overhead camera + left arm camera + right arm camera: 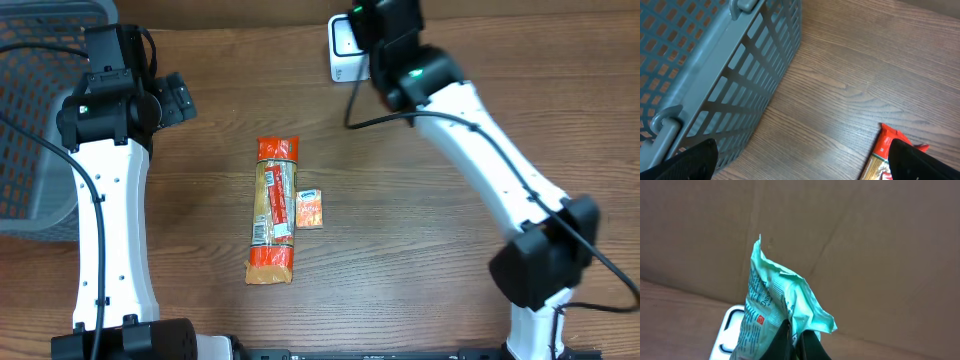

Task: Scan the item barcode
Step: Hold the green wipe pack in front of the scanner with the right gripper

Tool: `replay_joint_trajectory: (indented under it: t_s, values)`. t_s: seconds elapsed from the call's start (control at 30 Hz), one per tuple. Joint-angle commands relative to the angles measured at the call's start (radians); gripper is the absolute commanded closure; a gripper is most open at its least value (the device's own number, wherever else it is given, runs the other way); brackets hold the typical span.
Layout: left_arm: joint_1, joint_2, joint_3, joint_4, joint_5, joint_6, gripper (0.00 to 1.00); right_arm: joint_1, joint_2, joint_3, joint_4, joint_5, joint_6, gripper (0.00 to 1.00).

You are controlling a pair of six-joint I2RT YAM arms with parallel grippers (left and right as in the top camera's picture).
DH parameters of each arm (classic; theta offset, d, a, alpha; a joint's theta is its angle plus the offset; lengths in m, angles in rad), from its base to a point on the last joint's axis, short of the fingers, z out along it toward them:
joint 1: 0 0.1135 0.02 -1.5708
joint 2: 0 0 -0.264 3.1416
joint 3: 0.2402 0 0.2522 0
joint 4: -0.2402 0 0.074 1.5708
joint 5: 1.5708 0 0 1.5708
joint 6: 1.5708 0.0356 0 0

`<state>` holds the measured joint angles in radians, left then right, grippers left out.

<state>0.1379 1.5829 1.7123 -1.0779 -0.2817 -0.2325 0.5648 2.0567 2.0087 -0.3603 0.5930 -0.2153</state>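
Got a crumpled teal packet [775, 310] pinched by its lower edge in the right gripper [799, 341], jaws clamped tight on the foil, most of the wrapper sticking up past the fingertips. Hovering right over the white scanner [729, 335], just beneath the packet and a touch off to one side in the wrist view, so probably mid-scan. To do this bit well: hold steady, roll the wrist slowly to aim the printed face down at the scanner window, and keep that crinkly foil as flat as possible. Can't spot the barcode itself from here, only some print and a red mark on one face, so try both sides instead of guessing. Don't squeeze harder or slacken off; thin wrapper, likely to slip out or fold over the code. Also avoid dipping too low and knocking the scanner. Left gripper [802, 162] wide open and holding nothing, with the grey basket [715, 60] just off one finger and the end of the long pasta pack [275, 210] near the other; best left out of the way. Small orange sachet [310, 209] right beside that pack, well apart from the right gripper.
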Motion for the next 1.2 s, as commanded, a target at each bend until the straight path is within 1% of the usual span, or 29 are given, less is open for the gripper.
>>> replay_joint_trajectory:
  t_s: [0.0, 0.23, 0.4, 0.53, 0.67, 0.77, 0.83, 0.97, 1.03, 1.17]
  values:
    - [-0.001, -0.014, 0.019, 0.001, -0.013, 0.008, 0.0, 0.036, 0.069, 0.011, 0.087, 0.177, -0.179, 0.96]
    - [-0.001, -0.014, 0.019, 0.001, -0.013, 0.008, 0.0, 0.062, 0.206, 0.011, 0.38, 0.349, -0.37, 0.96]
    - [-0.001, -0.014, 0.019, 0.001, -0.013, 0.008, 0.0, 0.062, 0.266, 0.011, 0.5, 0.355, -0.374, 0.96]
    - [-0.001, -0.014, 0.019, 0.001, -0.013, 0.008, 0.0, 0.062, 0.321, 0.011, 0.598, 0.355, -0.42, 0.96]
    - [-0.001, -0.014, 0.019, 0.001, -0.013, 0.008, 0.0, 0.062, 0.371, 0.011, 0.653, 0.318, -0.426, 0.96]
    - [-0.001, -0.014, 0.019, 0.001, -0.014, 0.008, 0.0, 0.062, 0.413, 0.011, 0.727, 0.295, -0.472, 0.96]
    - [-0.001, -0.014, 0.019, 0.001, -0.013, 0.008, 0.0, 0.06, 0.441, 0.011, 0.786, 0.276, -0.516, 0.96]
    - [-0.001, -0.014, 0.019, 0.0, -0.013, 0.008, 0.0, 0.048, 0.487, 0.011, 0.977, 0.243, -0.641, 0.96]
    - [-0.001, -0.014, 0.019, 0.001, -0.013, 0.008, 0.0, 0.042, 0.491, 0.011, 0.998, 0.203, -0.668, 0.96]
    - [-0.001, -0.014, 0.019, 0.001, -0.013, 0.008, 0.0, 0.032, 0.492, 0.011, 0.972, 0.141, -0.68, 0.96]
